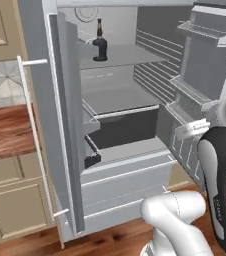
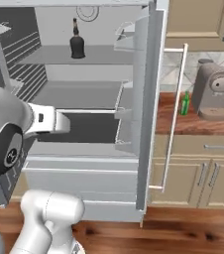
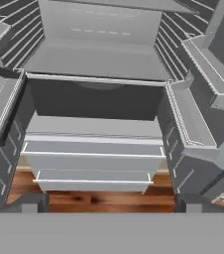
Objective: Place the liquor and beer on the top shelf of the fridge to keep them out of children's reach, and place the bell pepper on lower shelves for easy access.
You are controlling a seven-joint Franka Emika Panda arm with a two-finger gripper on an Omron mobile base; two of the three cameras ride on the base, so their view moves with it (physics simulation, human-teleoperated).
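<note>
Black liquor [image 1: 100,44] stands mid top shelf [image 1: 130,56], room either side; jaws spread wide, grasping nothing.

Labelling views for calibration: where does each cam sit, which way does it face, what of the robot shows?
Left base view: behind the arm on its left, facing the open fridge; white arm at lower right.
Right base view: behind on its right, same fridge, plus the beer on the counter; arm at lower left.
Hand view: on the hand, looking into the lower shelves; open tool tips at bottom.
Both base views share the liquor on the top shelf.
</note>
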